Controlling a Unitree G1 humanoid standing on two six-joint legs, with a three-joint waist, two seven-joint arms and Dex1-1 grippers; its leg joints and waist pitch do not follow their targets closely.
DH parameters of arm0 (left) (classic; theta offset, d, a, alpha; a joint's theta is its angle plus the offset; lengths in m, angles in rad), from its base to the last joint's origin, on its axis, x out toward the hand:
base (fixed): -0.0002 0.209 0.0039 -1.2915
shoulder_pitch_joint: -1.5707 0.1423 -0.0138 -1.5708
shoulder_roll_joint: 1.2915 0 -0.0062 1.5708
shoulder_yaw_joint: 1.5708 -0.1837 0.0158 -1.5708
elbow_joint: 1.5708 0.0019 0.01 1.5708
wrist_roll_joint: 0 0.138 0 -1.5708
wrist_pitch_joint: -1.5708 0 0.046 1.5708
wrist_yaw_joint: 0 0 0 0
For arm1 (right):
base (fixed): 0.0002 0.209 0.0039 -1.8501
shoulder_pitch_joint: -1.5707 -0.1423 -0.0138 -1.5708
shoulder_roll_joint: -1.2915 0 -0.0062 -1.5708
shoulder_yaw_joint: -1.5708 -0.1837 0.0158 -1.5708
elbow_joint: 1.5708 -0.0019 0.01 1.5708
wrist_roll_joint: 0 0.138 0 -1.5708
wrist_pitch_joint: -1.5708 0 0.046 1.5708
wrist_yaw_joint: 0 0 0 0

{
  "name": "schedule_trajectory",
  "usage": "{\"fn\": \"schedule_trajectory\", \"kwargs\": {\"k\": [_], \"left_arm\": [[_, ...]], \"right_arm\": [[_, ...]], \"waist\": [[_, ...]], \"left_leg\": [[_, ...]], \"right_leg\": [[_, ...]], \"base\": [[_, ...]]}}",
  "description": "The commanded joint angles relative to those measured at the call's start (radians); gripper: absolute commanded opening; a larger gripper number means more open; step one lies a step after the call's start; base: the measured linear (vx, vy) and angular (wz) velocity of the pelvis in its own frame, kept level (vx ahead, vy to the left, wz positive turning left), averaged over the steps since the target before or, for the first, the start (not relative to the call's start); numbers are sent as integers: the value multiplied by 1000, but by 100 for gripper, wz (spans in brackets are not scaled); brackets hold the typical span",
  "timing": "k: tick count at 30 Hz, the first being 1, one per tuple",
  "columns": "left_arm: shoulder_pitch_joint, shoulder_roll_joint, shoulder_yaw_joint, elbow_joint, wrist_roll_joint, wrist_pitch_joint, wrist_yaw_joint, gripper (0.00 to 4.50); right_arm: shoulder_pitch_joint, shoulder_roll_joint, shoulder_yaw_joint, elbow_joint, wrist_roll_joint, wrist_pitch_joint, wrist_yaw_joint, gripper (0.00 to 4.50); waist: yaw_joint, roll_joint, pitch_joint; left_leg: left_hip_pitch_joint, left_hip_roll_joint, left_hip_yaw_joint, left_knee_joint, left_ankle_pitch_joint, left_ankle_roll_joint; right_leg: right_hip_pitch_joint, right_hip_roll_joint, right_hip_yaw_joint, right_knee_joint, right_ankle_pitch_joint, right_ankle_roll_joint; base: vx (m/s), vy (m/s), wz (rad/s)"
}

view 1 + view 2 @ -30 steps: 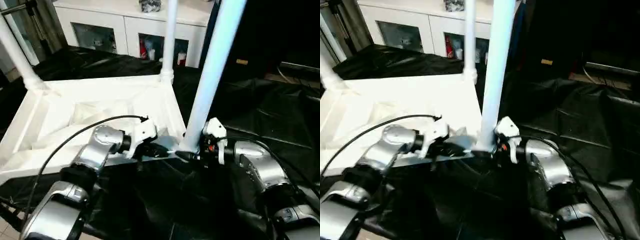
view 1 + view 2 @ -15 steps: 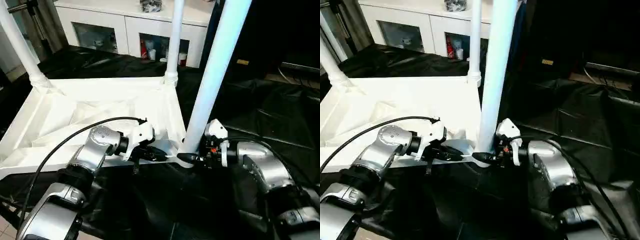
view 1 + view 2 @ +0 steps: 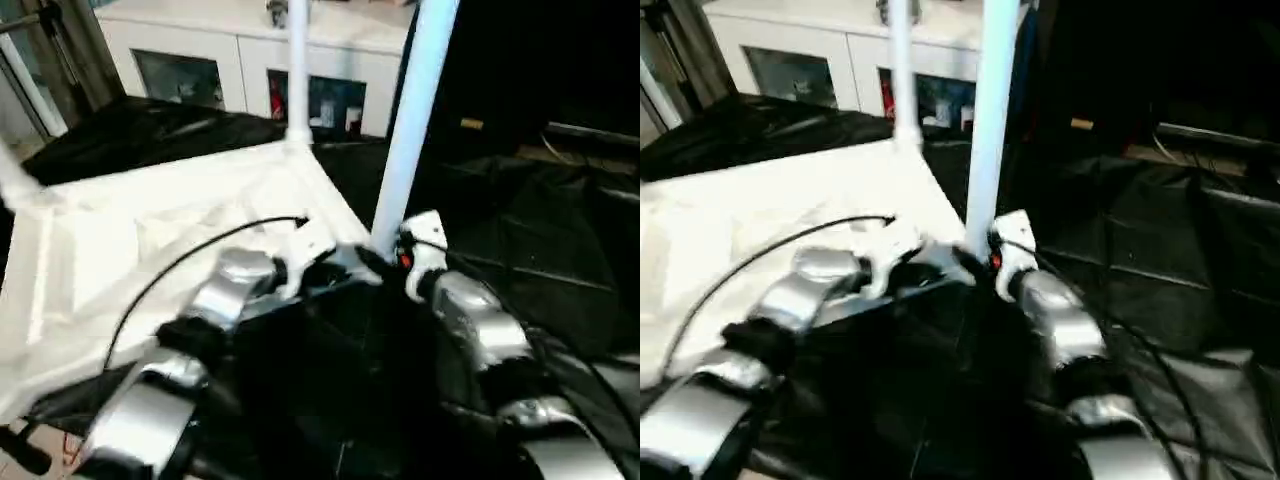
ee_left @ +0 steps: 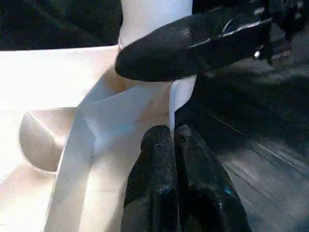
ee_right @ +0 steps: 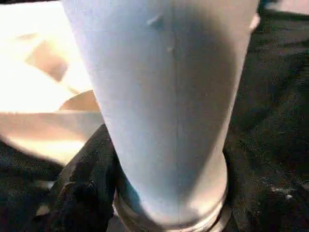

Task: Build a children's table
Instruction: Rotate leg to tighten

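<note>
Standing in the near corner socket (image 5: 169, 212) of the upturned table top (image 3: 150, 230), the nearest tube leg (image 3: 410, 120) rises straight up out of the head views. The right gripper (image 3: 385, 262) meets this leg at its base: one black finger (image 4: 193, 43) lies across the leg's foot just above the socket, and the leg sits between the jaws, which stand fairly wide around it; whether they actually press on it is hard to tell from the blurred head views. Just beside that socket, the left gripper (image 4: 174, 140) has its two fingers pressed together, their tips against the thin white edge of the top next to the leg. Both silver forearms reach in over the black sheet (image 3: 520, 230) that covers the work table under the upturned top. Beyond the grippers, the ribbed underside of the top faces up, its hollow compartments holding nothing. At the far corner from the nearest leg, a second tube leg (image 3: 297, 70) stands upright in its own socket. Farther back is a white cabinet (image 3: 230, 60) with glass doors, small items dimly visible inside.
</note>
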Motion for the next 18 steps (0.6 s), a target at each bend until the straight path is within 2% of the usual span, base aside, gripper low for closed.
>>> {"fn": "schedule_trajectory", "kwargs": {"k": [1,3,4,7,9,14,18], "left_arm": [[-29,-70,0,-17,-28,-24,13,0],[-25,-70,-3,-21,-29,-30,-4,0],[-19,-64,-8,-27,-30,-38,-21,0],[-6,-40,-19,-37,-36,-51,-59,0],[-2,-32,-20,-41,-37,-54,-71,0],[22,3,-23,-64,-42,-66,-149,0],[38,27,-29,-85,-55,-75,-219,0]], "right_arm": [[3,61,77,58,-46,-19,3,266],[4,70,79,53,-32,-21,39,266],[5,74,83,42,-21,-9,74,322],[3,68,87,32,-18,-2,107,343],[3,60,91,28,-20,-6,118,366],[23,-9,120,0,-17,-40,255,366],[52,-59,120,-54,10,-43,378,366]], "waist": [[2,-4,-65],[2,-5,-63],[1,-5,-61],[2,-6,-60],[0,-5,-61],[-2,-7,-62],[2,-10,-60]], "left_leg": [[0,39,-20,-64,-97,60],[1,39,-19,-65,-103,78],[1,40,-19,-66,-116,80],[2,41,-20,-67,-133,76],[1,42,-20,-67,-127,76],[-1,42,-20,-64,-112,92],[0,43,-19,-64,-129,102]], "right_leg": [[54,-73,51,-68,-78,-248],[54,-73,50,-69,-80,-253],[53,-73,50,-71,-99,-252],[53,-75,51,-74,-131,-247],[54,-74,51,-71,-120,-248],[57,-75,51,-68,-81,-260],[57,-75,51,-70,-103,-260]], "base": [[0,0,0],[0,0,0],[0,0,0],[0,0,0],[0,0,0],[0,0,0],[0,0,0]]}}
